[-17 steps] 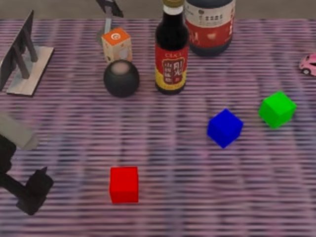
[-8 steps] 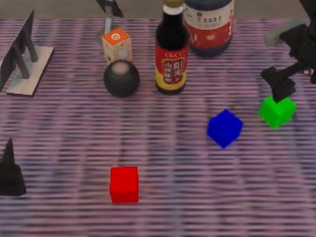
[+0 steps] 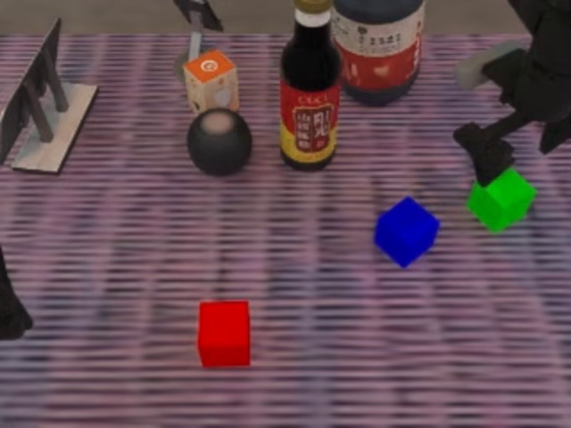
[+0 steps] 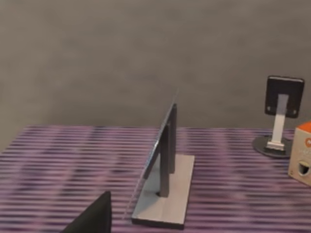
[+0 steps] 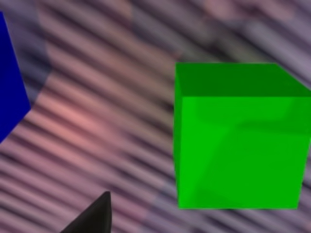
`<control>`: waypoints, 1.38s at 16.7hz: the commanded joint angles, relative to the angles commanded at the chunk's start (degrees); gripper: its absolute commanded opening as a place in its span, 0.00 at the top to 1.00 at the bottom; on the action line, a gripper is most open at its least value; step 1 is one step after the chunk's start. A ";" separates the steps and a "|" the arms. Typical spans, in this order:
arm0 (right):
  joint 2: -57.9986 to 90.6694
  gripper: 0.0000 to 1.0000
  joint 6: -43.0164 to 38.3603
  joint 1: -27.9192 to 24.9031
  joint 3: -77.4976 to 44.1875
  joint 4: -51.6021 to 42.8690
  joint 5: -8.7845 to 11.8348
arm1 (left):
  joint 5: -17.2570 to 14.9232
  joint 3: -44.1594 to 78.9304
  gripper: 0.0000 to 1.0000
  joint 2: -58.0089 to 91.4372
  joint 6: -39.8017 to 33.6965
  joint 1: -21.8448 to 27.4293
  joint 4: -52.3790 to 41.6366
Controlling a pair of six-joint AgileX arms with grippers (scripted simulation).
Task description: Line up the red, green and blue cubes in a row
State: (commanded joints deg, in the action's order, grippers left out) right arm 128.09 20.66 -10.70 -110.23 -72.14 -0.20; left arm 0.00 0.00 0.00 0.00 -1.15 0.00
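Note:
The red cube [image 3: 223, 333] lies at the front left of centre on the striped cloth. Right of centre sits the blue cube [image 3: 406, 231], and the green cube [image 3: 502, 198] lies further right. My right gripper [image 3: 489, 160] hangs open just behind the green cube's far-left corner, above it and holding nothing. In the right wrist view the green cube [image 5: 238, 141] looms large, the blue cube [image 5: 9, 82] shows at the edge, and one dark fingertip [image 5: 99, 213] stands beside the green cube. My left gripper [image 3: 7, 312] is parked at the table's left edge, open.
Along the back stand a soy sauce bottle [image 3: 310, 89], a bigger dark bottle [image 3: 379, 45], a black ball-shaped object [image 3: 219, 141], an orange-and-cream box [image 3: 211, 80] and a grey stand [image 3: 45, 98]. The left wrist view shows that stand [image 4: 163, 184] and a second, dark stand [image 4: 279, 121].
My right arm came in from the right and now hangs over the green cube, shifted slightly left. My left arm drew back to the left edge. The cubes have not moved.

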 joint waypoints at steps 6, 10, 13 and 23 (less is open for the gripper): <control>0.92 0.00 0.06 0.06 3.53 4.32 -0.01 | 0.00 0.00 0.00 0.00 0.00 0.00 0.00; 3.29 0.00 -0.10 -0.04 9.81 13.53 -0.03 | 0.00 0.00 0.00 0.00 0.00 0.00 0.00; 4.10 0.00 -0.14 -0.09 11.64 15.74 -0.04 | 0.00 0.00 0.00 0.00 0.00 0.00 0.00; 4.10 0.53 -0.14 -0.09 11.64 15.74 -0.04 | 0.00 0.00 0.00 0.00 0.00 0.00 0.00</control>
State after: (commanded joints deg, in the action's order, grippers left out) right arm 132.19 20.52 -10.78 -98.59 -56.40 -0.24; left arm 0.00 0.00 0.00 0.00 -1.15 0.00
